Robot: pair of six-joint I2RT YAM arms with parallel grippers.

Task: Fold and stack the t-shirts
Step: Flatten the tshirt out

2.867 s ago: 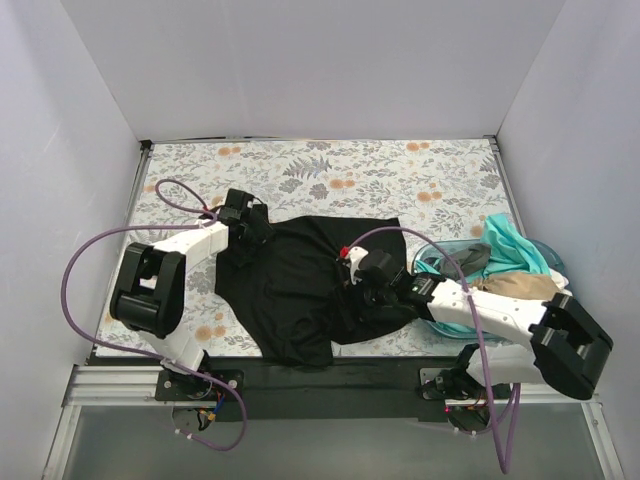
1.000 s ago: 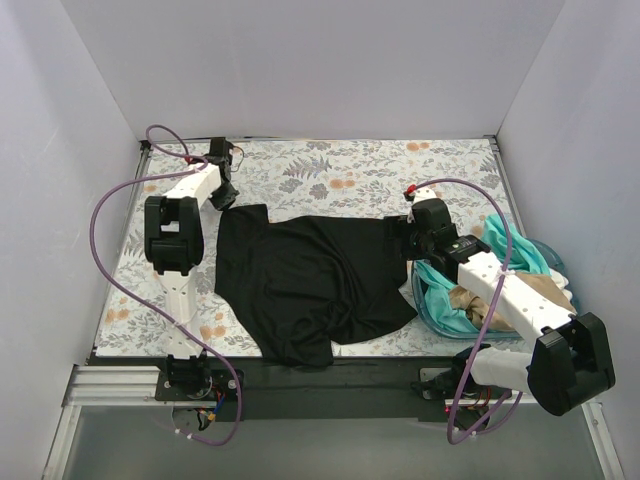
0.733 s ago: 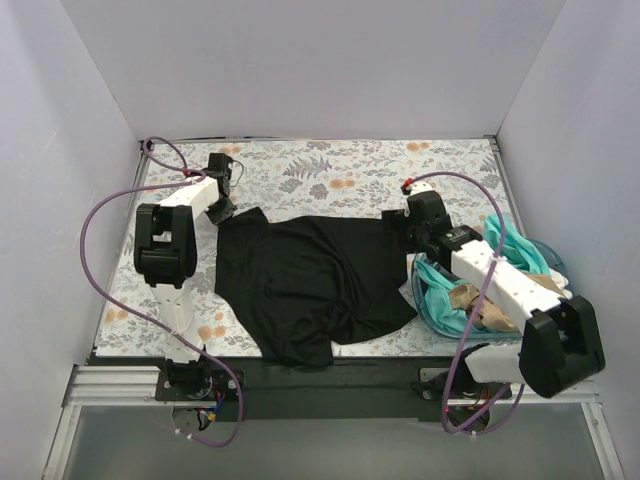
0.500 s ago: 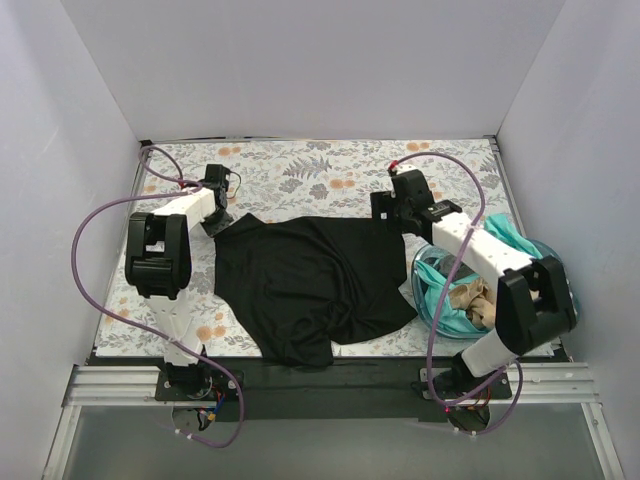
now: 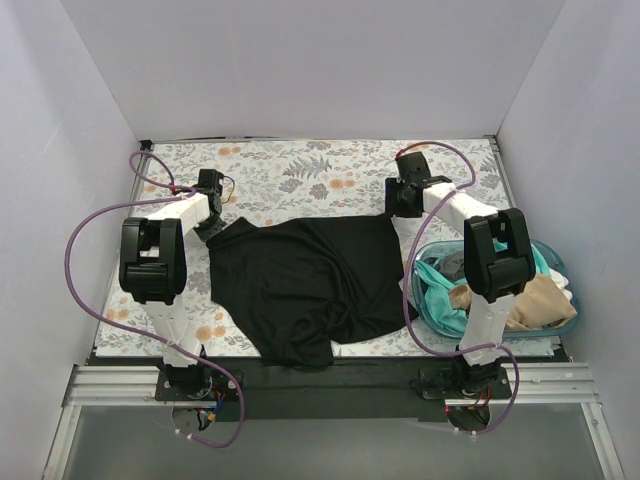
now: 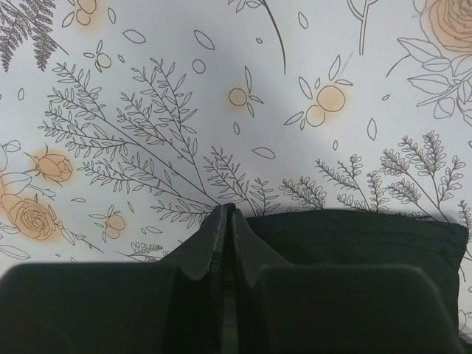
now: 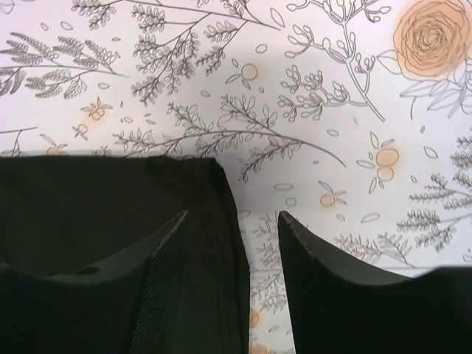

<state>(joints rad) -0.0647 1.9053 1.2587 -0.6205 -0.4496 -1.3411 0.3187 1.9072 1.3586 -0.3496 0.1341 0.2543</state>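
Observation:
A black t-shirt [image 5: 300, 280] lies spread on the flowered table. My left gripper [image 5: 213, 224] is at its far left corner. In the left wrist view that gripper [image 6: 225, 209] is shut on the corner of the black cloth [image 6: 354, 236], whose edge runs off to the right. My right gripper [image 5: 393, 207] is at the shirt's far right corner. In the right wrist view it [image 7: 232, 214] stands open astride the cloth's edge [image 7: 110, 199], one finger over the shirt and the other over bare table. A teal t-shirt [image 5: 437, 290] and a tan one [image 5: 540, 300] are bunched in the tub.
The translucent blue tub [image 5: 428, 262] stands at the right edge, just near of the right arm. White walls close in the table on the left, back and right. A black rail [image 5: 330, 375] runs along the near edge.
My right gripper has swung from over the shirt out to its far right corner, and its jaws have narrowed. The left gripper has shifted slightly left, and the shirt's left corner went with it.

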